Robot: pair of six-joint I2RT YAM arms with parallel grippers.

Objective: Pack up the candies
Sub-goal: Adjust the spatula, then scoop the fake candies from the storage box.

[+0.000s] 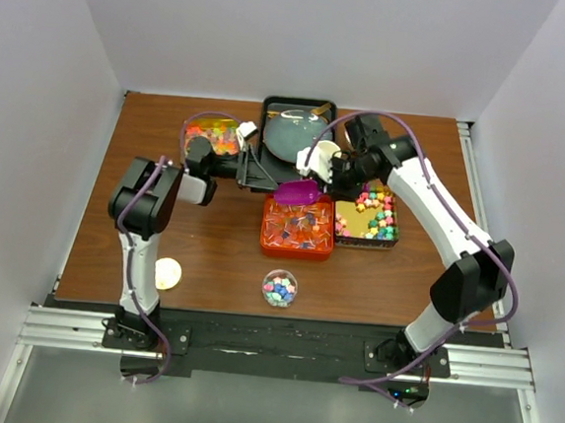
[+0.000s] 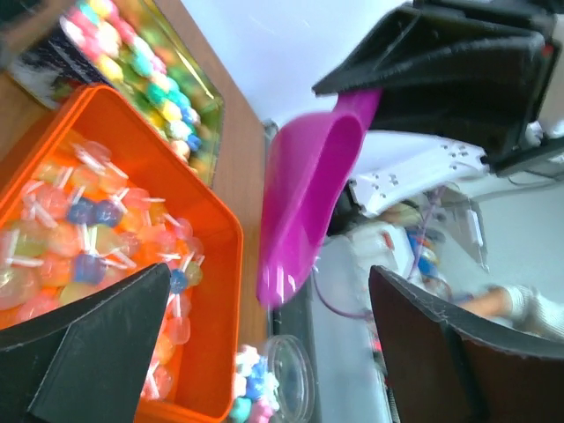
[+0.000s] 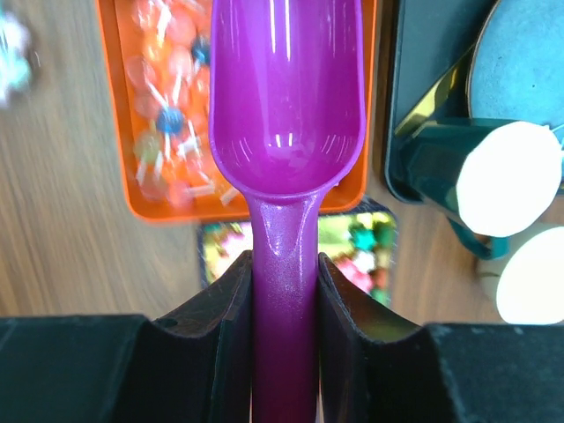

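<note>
Purple scoop point(image 3: 286, 115), handle in right pincer point(image 3: 285, 269), bowl toward candies point(image 3: 167, 132)

Clear-wrapped candies point(image 1: 298, 229) filling orange tray point(image 1: 296, 252), pastel candies point(image 1: 374, 212) heaped just beside

A lab test cell: white panels point(image 1: 45, 102) box in a wooden table point(image 1: 219, 255) edged with aluminium rail point(image 1: 64, 329)

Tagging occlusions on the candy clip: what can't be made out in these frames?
- Gummies, top view: partly under the left arm.
- Pastel candies, right wrist view: mostly behind the scoop handle and right gripper.
- Jar, left wrist view: cut off by the bottom edge.
- Jar's contents, top view: too small to count.
</note>
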